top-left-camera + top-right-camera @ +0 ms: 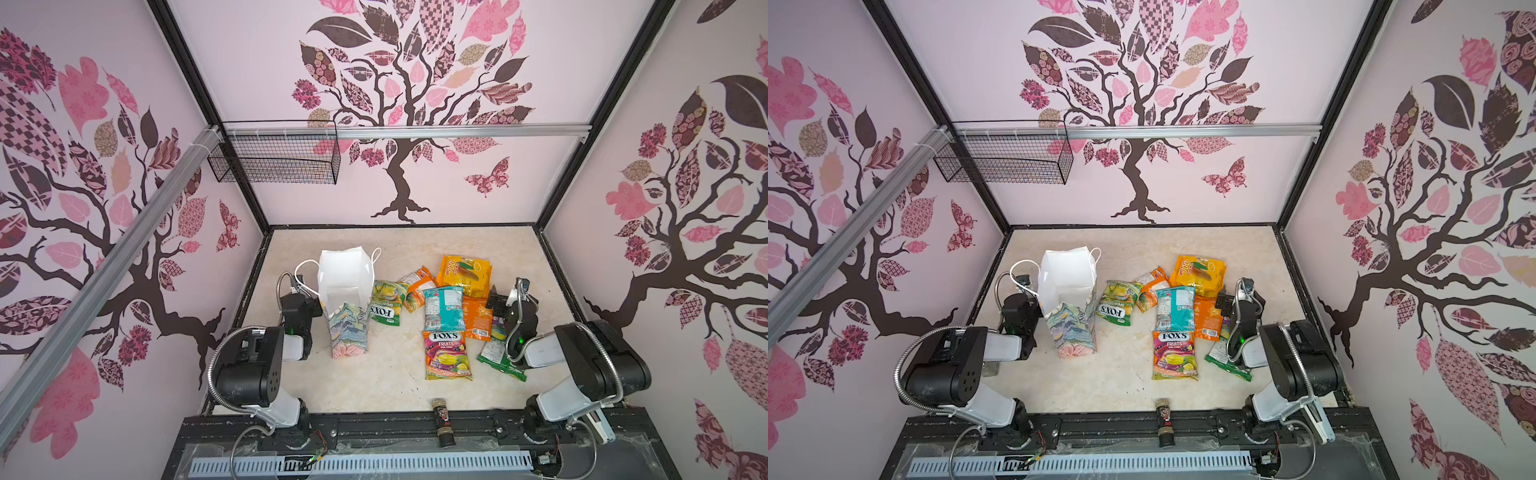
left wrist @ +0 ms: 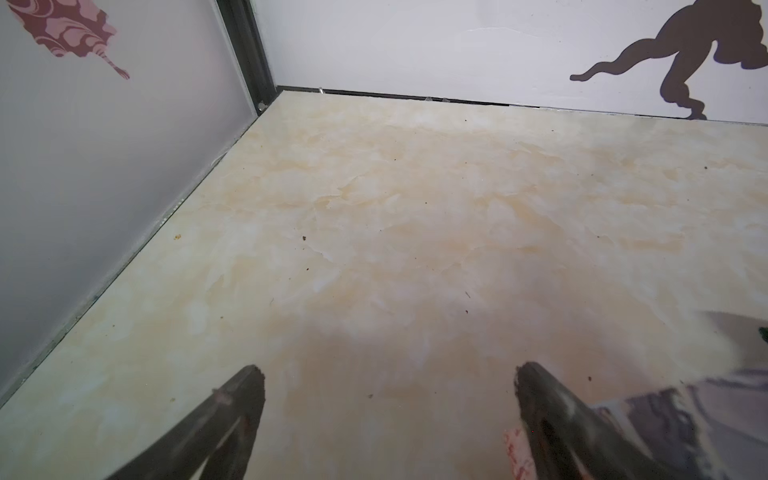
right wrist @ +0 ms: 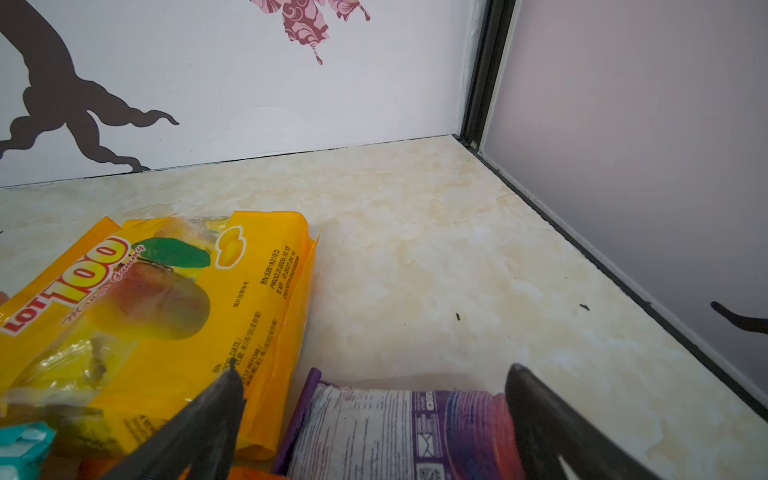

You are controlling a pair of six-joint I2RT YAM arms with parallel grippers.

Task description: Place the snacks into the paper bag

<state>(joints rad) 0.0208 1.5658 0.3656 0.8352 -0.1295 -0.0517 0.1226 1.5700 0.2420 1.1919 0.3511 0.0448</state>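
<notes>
The paper bag (image 1: 347, 307) (image 1: 1069, 309) stands upright and open at the left-centre, white inside with a floral print outside. Several snacks lie flat to its right: a green FOX'S packet (image 1: 384, 307), a yellow LOT 100 packet (image 1: 465, 270) (image 3: 166, 311), a teal packet (image 1: 442, 307), an orange packet (image 1: 476, 318) and a pink FOX'S Fruits packet (image 1: 446, 355). My left gripper (image 1: 307, 291) (image 2: 387, 369) is open over bare table, just left of the bag (image 2: 706, 415). My right gripper (image 1: 496, 301) (image 3: 372, 366) is open, its fingers either side of a purple packet (image 3: 395, 428).
A small dark bottle (image 1: 442, 419) lies at the table's front edge. A black wire basket (image 1: 274, 156) hangs on the back wall at upper left. Enclosure walls close in the marbled table (image 1: 415, 245) on three sides.
</notes>
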